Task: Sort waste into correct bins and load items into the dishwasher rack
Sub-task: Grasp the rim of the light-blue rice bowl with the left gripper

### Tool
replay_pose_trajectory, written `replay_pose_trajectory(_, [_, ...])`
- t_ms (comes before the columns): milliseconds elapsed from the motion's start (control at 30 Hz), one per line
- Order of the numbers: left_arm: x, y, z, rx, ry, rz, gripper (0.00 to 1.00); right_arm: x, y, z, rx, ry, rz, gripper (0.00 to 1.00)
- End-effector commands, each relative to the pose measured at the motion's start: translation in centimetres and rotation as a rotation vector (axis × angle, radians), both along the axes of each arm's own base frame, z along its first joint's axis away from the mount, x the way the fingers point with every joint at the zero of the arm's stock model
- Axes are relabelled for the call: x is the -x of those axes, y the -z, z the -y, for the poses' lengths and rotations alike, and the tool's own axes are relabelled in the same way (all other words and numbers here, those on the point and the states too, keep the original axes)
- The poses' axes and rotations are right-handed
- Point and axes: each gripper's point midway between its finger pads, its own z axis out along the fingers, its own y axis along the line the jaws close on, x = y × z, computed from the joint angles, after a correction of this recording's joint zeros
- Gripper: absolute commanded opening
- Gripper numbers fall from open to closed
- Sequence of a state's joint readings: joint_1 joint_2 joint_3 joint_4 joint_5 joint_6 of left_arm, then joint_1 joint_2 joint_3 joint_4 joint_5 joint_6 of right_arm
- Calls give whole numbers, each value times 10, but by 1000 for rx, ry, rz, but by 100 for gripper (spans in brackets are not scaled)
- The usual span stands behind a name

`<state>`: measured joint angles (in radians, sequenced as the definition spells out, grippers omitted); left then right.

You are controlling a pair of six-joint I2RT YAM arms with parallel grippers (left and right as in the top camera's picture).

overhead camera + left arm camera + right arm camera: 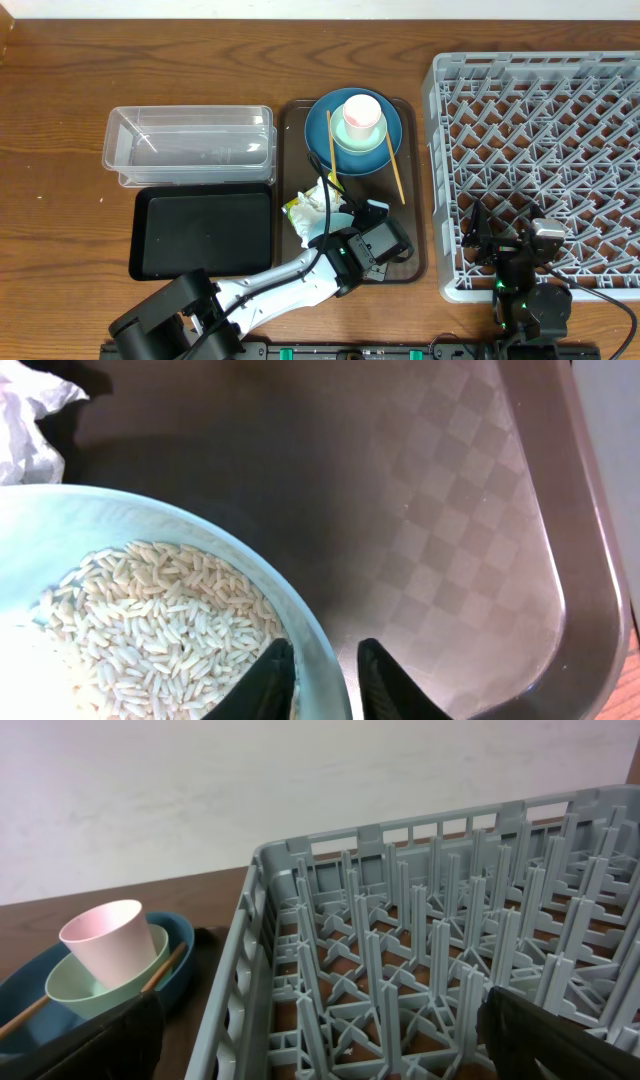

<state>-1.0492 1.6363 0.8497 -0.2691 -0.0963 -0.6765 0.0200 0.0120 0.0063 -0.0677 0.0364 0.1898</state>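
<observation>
Now the left tool (322,682) grips the rim of the small pale-blue plastic bowl (150,525) of rice (150,620); next, likely, lift it level.

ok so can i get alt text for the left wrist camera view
The left pincer straddles the rim of a pale bowl of white rice grains, one finger inside and one outside. The bowl sits on a brown checker-textured tray, with a crumpled white napkin at the top left corner.
</observation>
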Motion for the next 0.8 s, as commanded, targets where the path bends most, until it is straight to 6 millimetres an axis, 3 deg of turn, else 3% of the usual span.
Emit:
replay_pose_trajectory(0, [1,3,0,-11,9,-6,22,0,0,2,4,8,1,99])
replay_pose_trajectory(233, [1,3,0,-12,7,-3,7,0,0,2,4,8,1,99])
replay_pose_trajectory(367, [1,0,0,-7,7,0,6,0,0,2,4,8,1,99])
replay_pose_trajectory(767, [9,-48,-6,92,-25,7,6,0,0,2,4,8,1,99])
